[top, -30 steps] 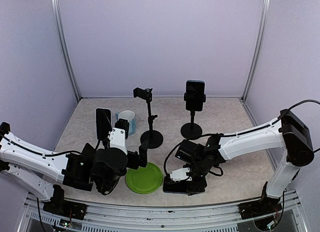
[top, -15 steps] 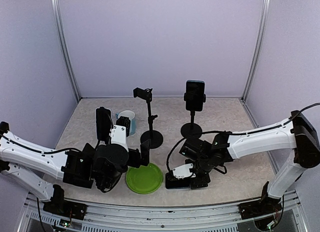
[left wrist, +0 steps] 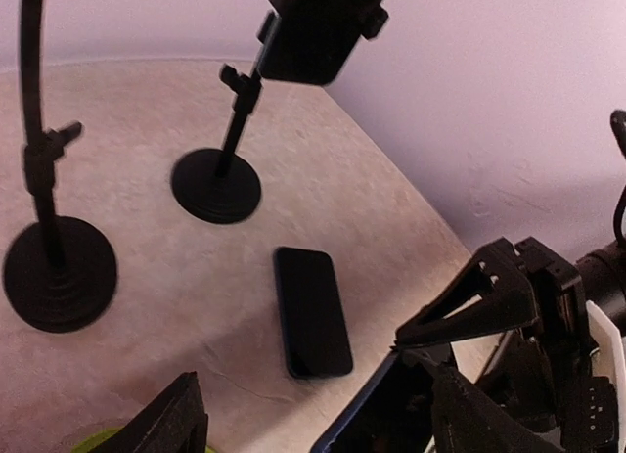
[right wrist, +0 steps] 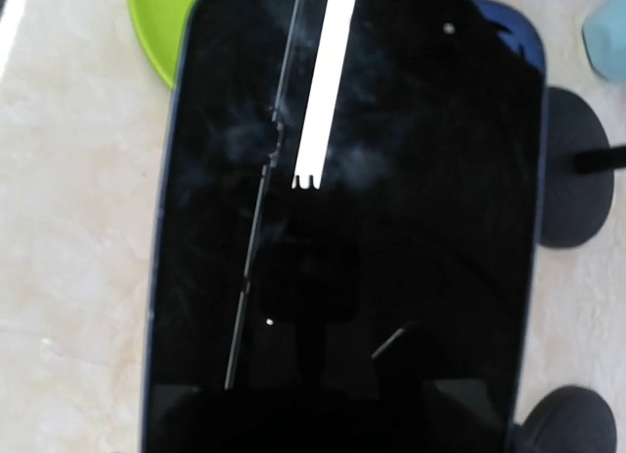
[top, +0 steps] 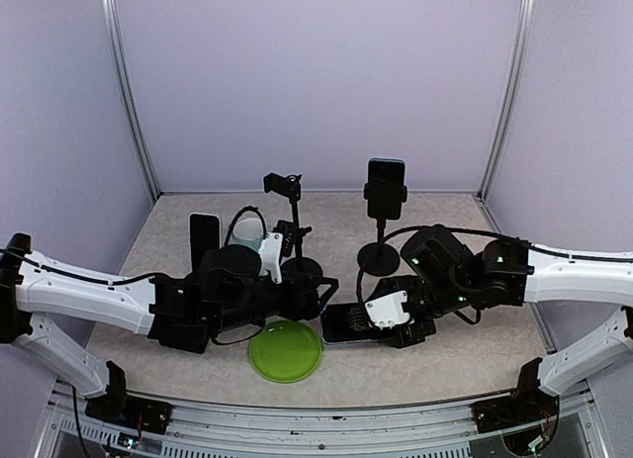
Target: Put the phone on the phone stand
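The right tool (top: 381, 321) pinches one end of the phone (right wrist: 342, 228), which seems lifted off the bench (top: 455, 359). The left tool (top: 318, 300) is spread, with the free end of the phone just in front of it. The phone looks stiff, smooth and breakable; grip the side edges, never the glass. The empty phone stand (left wrist: 57, 272) is beyond the left tool, with the second stand (top: 379, 257) beside it, so sideways room is narrow; above is open.

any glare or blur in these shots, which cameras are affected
right wrist: a bright white streak of glare runs down the phone screen, which fills the frame; left wrist: the left gripper's fingers are dark silhouettes and the stand base at the left looks smeared; top external: evenly lit, no glare.
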Robot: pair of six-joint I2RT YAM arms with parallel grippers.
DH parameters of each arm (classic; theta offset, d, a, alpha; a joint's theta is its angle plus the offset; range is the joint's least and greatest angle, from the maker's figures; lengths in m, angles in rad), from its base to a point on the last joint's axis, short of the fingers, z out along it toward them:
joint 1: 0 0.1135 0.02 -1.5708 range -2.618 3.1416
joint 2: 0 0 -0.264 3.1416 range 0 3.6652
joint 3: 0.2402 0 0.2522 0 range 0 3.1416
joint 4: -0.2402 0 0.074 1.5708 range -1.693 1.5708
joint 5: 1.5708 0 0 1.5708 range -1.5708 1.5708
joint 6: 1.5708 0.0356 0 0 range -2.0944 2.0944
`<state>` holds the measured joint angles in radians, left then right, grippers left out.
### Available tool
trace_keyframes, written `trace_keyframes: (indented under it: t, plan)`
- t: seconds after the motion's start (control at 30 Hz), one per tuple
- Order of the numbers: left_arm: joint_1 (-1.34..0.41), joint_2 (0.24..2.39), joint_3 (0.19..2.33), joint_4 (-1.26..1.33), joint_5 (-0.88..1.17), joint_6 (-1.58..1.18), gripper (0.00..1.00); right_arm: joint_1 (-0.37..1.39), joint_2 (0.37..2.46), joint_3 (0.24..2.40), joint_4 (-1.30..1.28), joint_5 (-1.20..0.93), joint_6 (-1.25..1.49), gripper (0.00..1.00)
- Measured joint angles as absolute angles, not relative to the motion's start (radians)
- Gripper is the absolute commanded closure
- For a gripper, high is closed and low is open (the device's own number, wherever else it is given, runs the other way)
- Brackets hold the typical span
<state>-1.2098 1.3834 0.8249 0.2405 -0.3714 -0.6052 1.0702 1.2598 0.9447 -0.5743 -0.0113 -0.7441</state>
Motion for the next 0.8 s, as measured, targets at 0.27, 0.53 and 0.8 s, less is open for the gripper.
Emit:
trace_keyframes:
  t: [0.27, 0.53, 0.8]
  plan:
    - [-1.176, 1.56, 0.859, 0.29, -0.107, -0.663, 0.54, 1.07, 1.256, 0.931, -0.572, -0.028, -0.773, 0.68]
    - [-1.136, 1.587, 0.86, 0.382, 0.105, -0.727, 0.78, 1.059, 1.228, 0.929, -0.575, -0.028, -0.786, 0.68]
    - [-1.105, 1.62, 0.847, 0.467, 0.253, -0.796, 1.0, 1.057, 1.21, 0.917, -0.587, -0.032, -0.797, 0.59]
